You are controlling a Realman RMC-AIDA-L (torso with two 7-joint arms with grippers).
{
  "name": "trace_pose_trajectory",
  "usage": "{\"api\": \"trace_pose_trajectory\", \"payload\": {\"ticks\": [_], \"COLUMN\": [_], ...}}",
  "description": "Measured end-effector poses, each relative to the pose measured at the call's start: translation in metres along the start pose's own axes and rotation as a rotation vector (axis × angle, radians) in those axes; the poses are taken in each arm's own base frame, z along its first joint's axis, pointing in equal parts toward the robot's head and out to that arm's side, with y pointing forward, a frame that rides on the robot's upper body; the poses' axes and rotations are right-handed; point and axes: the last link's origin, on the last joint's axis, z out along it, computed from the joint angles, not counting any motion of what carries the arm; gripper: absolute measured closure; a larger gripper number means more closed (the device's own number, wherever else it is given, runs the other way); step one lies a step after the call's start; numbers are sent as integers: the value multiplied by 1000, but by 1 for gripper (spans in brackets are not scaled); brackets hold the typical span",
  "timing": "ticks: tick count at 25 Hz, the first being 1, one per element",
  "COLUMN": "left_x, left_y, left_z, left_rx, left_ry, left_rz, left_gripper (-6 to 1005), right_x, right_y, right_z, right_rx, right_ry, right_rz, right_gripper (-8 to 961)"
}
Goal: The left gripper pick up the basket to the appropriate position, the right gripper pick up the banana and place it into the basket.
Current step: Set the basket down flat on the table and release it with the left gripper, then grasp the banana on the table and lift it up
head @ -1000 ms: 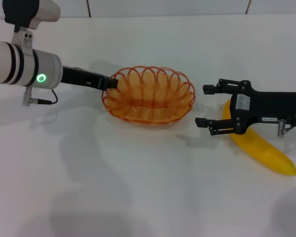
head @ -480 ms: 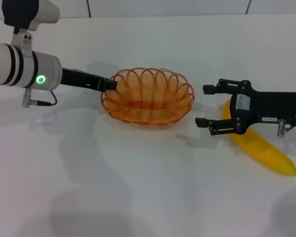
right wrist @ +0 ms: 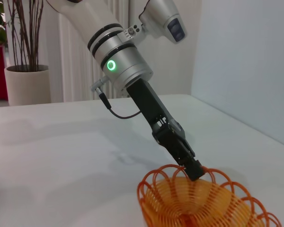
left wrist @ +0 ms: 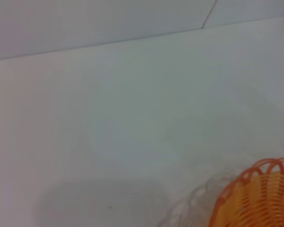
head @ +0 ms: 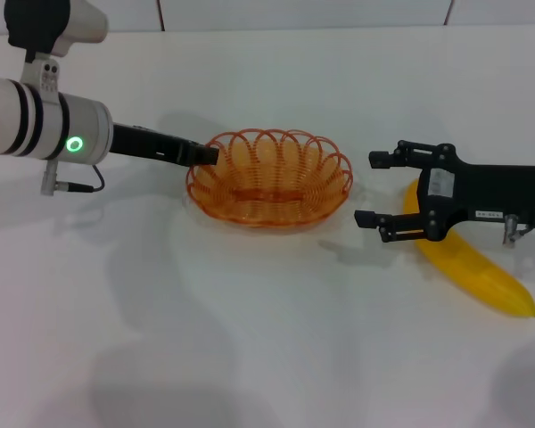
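Nearest you on the white table (head: pixel 250 357), the banana (head: pixel 477 272) lies flat at the right. Your right gripper (head: pixel 374 189) hovers over its far end with its 2 fingers spread apart, holding nothing. Just to its left sits the basket (head: pixel 269 178), empty. At the basket's left rim, your left gripper (head: pixel 205 155) is clamped on the wire edge, its arm reaching in from the left.

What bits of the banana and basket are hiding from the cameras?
- Banana: head view, its upper part sits behind the right gripper; both wrist views miss it.
- Basket: cut off by the frame edge in both wrist views.
- Left gripper: its grip on the rim is too small to judge.
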Motion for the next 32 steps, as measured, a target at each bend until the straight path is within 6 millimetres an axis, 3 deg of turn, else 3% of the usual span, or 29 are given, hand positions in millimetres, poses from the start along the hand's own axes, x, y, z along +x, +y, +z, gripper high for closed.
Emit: {"api": "trace_pose_trajectory", "payload": {"ticks": [4, 9, 12, 13, 16, 21, 27, 32], "left_x": [1, 6, 3, -6, -17, -65, -124, -149], "left_y": [1, 1, -2, -5, -7, -9, 0, -2], "left_z": [0, -11, -28, -43, -55, -80, -81, -78], "left_rx": [-3, -34, -69, -95, -114, -162, -176, -143], "left_ry": [0, 13, 61, 111, 156, 287, 366, 350], "left_rz": [2, 31, 44, 50, 60, 163, 369, 371], "left_gripper": [826, 636, 387, 384, 373, 356, 349, 350], "right_x": [1, 2, 3, 3, 2, 2, 7, 10], "right_y": [0, 0, 0, -1, -1, -1, 2, 3], "right_z": [-2, -4, -8, -10, -11, -13, -18, -20], "right_rx": [3, 11, 26, 36, 43, 51, 61, 65], "right_ry": [2, 2, -12, -23, -31, -39, -33, -29], "right_rz": [2, 6, 12, 13, 14, 17, 27, 31], "right_gripper": [75, 75, 75, 75, 75, 75, 75, 75]}}
